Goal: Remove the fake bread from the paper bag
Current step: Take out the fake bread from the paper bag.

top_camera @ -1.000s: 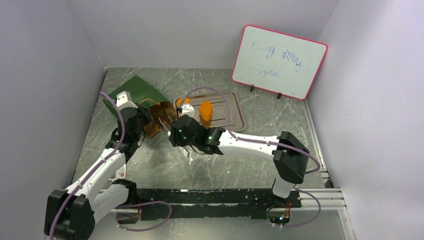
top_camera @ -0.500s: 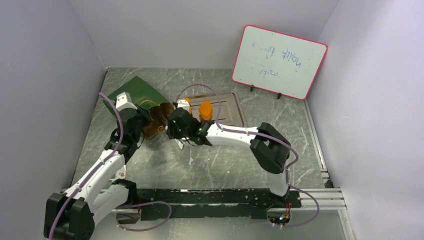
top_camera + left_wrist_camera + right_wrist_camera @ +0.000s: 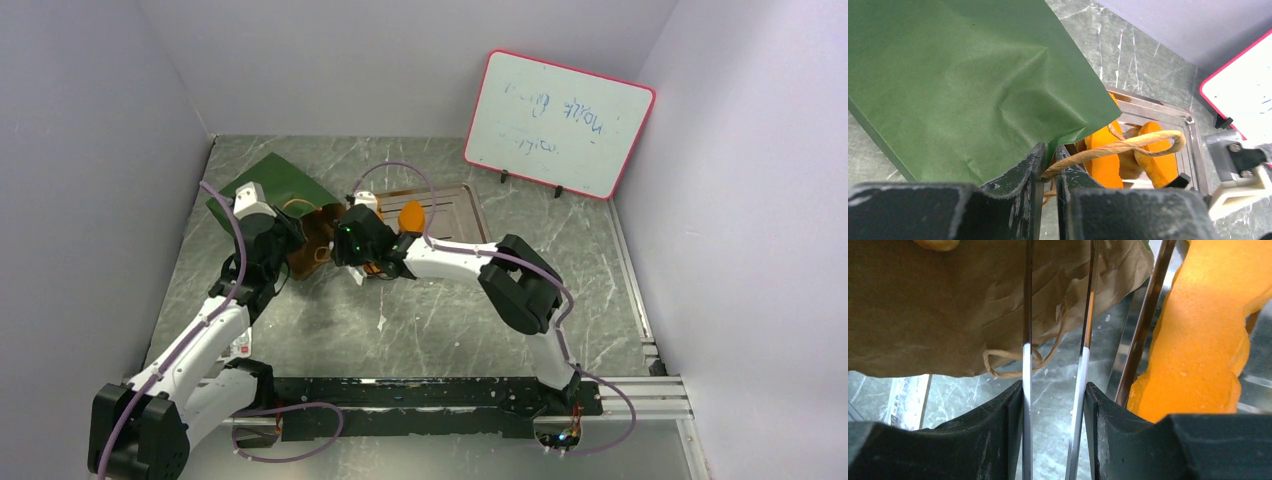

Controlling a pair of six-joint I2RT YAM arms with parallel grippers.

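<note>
Left gripper (image 3: 1049, 152) clenched on the cord handle (image 3: 1128, 145) of the paper bag (image 3: 963, 85); right gripper (image 3: 1054, 390) grasps metal tongs (image 3: 1027, 315). Fake bread (image 3: 1198, 340) lies just right of them. I judge it light, rigid and slick, so I would pinch mid-loaf.

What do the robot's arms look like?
The left arm and right arm are white tubes with chunky black joints. A purple cable loops along each. Tiny green lights glow near the right wrist. The fingers are black, scuffed blocks.
</note>
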